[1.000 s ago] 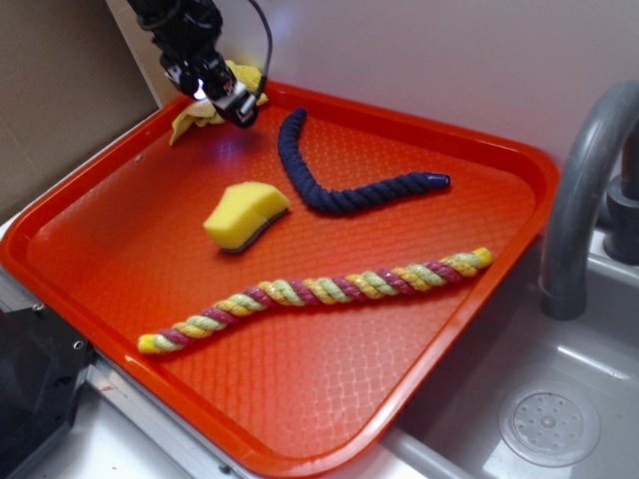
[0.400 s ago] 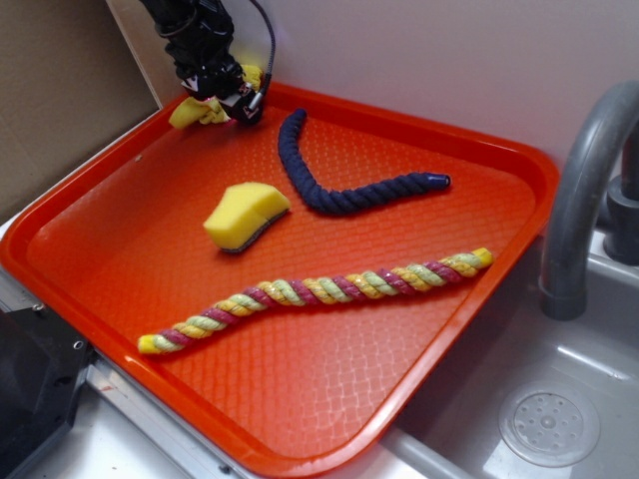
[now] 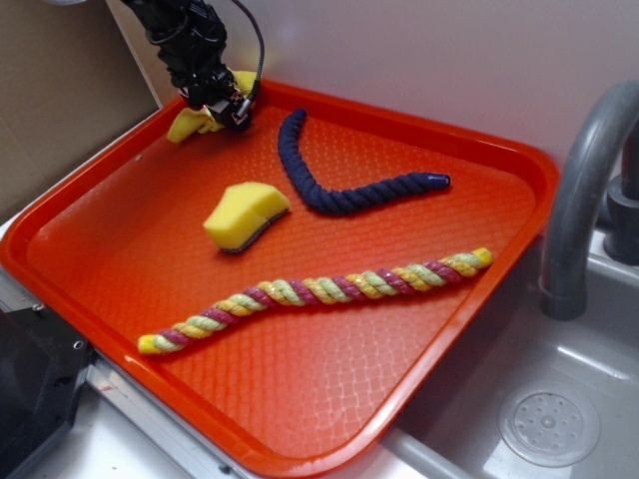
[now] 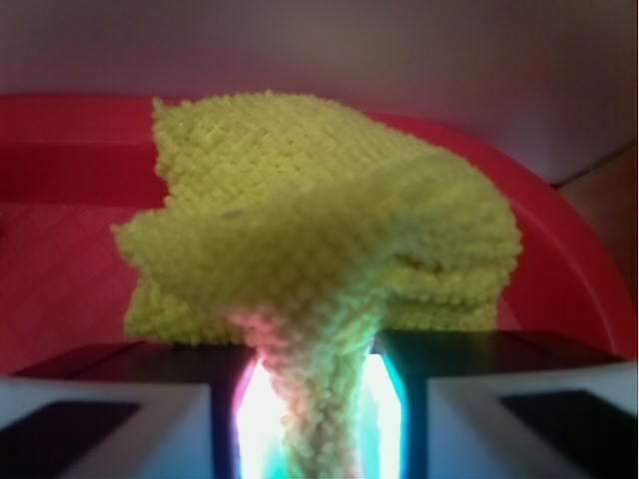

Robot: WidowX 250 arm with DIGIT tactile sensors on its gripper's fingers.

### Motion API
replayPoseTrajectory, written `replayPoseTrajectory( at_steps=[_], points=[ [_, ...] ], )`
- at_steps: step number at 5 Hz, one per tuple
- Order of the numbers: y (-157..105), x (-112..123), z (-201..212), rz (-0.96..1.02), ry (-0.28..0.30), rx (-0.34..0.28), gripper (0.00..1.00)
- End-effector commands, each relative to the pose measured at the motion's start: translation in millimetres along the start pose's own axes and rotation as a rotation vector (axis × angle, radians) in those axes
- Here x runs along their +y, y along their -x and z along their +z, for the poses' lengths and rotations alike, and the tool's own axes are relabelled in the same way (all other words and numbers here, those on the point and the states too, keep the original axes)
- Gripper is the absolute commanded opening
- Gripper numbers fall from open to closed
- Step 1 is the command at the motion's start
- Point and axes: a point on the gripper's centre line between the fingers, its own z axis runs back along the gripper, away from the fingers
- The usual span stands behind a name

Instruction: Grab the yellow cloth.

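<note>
**Claw pinched on cloth, far corner of tray**

Claw [image 3: 222, 100] sits low at the far left corner of the tray [image 3: 499, 249], closed on the cloth [image 3: 190, 123]. Wrist view: a bunched fold of the cloth [image 4: 319, 269] runs down between the two jaws, which press it from both sides with only the fabric's thickness between them. Knitted texture clear; the rest of the cloth spreads out ahead of the claw in wrinkled layers, with the red tray rim behind it. Exterior view: part of the cloth shows to the left of the claw and a bit behind it, close to the tray rim. The cloth is still resting on the tray floor.

Other items on the tray, all apart from the claw: blue rope [image 3: 339, 185], bent in a V, just right of the claw; sponge [image 3: 245, 215] near the middle; striped rope [image 3: 319, 291] lying across the near half. Faucet [image 3: 584, 190] and sink [image 3: 539, 399] to the right of the tray.
</note>
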Motion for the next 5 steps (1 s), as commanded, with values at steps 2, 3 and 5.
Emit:
replayPoseTrajectory(
  at_steps=[2,3,5],
  points=[
    [16,-12,63,0.041,0.047,-0.052,0.0],
    [44,-43,125,0.054,0.143,0.062,0.0],
    [53,-75,209,0.136,0.227,0.143,0.0]
  ],
)
